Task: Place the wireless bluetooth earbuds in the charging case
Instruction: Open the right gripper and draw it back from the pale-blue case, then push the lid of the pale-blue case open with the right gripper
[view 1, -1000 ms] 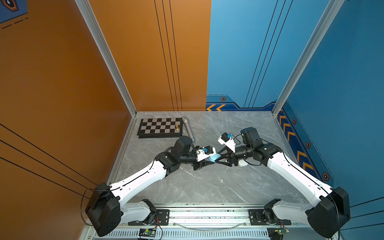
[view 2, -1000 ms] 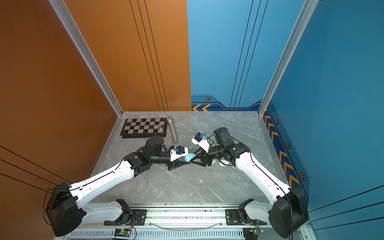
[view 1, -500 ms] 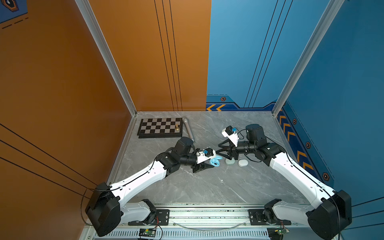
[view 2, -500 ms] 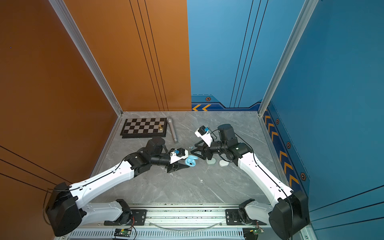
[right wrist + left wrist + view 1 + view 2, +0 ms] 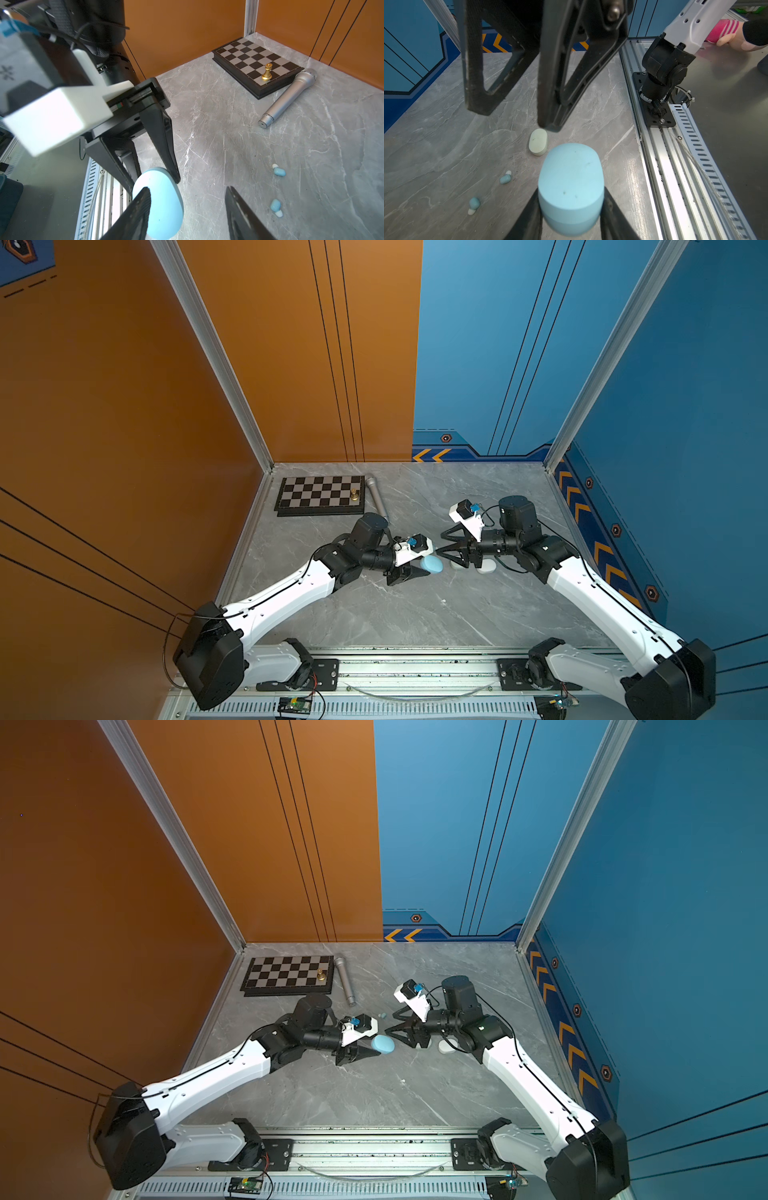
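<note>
**Holding the blue charging case while the buds lie on the desk**

The left end effector (image 5: 571, 193) has its jaws partly closed on the pale blue charging case (image 5: 571, 176). One finger presses each side of the case's near end, and its rounded far end sticks out past the fingertips, lifted clear of the desk (image 5: 415, 614). The lid looks closed.

Facing it tip to tip, the right end effector (image 5: 187, 190) stands with its jaws well apart and nothing clamped between them. One of its fingers (image 5: 137, 214) sits just beside the protruding end of the blue case; whether it touches cannot be told.

Two pale blue earbuds (image 5: 505, 178) (image 5: 474, 204) with white tips lie loose on the desk, off to one side of the left end effector's fingertips, near each other but apart. From the right wrist they show just outside that end effector's other finger.

A white case (image 5: 538, 142) rests flat on the desk just beyond the held case, under the right end effector's fingertips.

Farther off, behind the left end effector, a chessboard (image 5: 257, 62) carries one gold chess piece (image 5: 267, 72), and a silver microphone (image 5: 288, 97) lies along the board's edge.
</note>
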Available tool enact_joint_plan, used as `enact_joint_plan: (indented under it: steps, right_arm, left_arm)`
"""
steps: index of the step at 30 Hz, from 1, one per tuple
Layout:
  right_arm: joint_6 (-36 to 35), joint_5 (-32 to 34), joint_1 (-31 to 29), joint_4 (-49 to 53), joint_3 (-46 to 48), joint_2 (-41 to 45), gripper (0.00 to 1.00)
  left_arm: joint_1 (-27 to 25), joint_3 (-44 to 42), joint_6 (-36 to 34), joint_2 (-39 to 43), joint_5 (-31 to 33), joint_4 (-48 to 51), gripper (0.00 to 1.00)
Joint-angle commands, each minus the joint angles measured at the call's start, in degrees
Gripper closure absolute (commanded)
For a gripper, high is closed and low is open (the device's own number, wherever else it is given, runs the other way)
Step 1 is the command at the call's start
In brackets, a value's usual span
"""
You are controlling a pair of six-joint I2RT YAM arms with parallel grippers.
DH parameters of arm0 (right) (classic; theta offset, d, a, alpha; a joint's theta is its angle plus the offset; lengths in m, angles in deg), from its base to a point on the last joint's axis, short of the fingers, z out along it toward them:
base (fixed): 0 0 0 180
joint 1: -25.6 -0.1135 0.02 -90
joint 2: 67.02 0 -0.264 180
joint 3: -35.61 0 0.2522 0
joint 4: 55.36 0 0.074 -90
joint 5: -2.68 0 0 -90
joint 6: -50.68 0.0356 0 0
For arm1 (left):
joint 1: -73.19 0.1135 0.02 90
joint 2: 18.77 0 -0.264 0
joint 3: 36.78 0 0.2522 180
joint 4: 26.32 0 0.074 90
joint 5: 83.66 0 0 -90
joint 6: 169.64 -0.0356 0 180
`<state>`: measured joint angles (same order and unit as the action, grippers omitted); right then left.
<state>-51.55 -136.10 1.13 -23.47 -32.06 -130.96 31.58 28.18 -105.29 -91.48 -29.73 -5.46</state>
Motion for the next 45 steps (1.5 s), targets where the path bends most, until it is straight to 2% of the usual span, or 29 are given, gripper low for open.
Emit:
enact_joint_plan:
  steps: [1,5,9,19,27,45]
  right_arm:
    - [-3.2,-0.4,0.2,1.3,0.6,2.4,0.4]
    - [-8.7,-1.0,-0.9,7.0,2.3,3.9,0.39]
    - [-11.3,0.9,-2.0,7.5,3.8,4.2,0.38]
    - [-14.0,4.9,-4.3,6.3,2.4,-0.8,0.34]
    - [-11.7,5.4,-3.7,3.5,1.4,-2.8,0.33]
    - [-2.0,1.4,0.7,-4.0,1.4,-2.4,0.32]
  left_arm:
    - [0.6,1.8,0.9,-0.5,-1.3,0.4,1.0]
    - [0.7,2.7,1.0,-0.9,-1.3,0.7,1.0]
    - [0.7,3.6,0.9,-1.1,-1.3,1.5,1.0]
    - [0.6,4.4,0.5,-0.9,-1.3,2.7,1.0]
    - [0.4,4.1,0.4,-0.5,-1.1,3.0,1.0]
    - [0.3,3.6,-0.8,-0.6,-1.3,3.2,1.0]
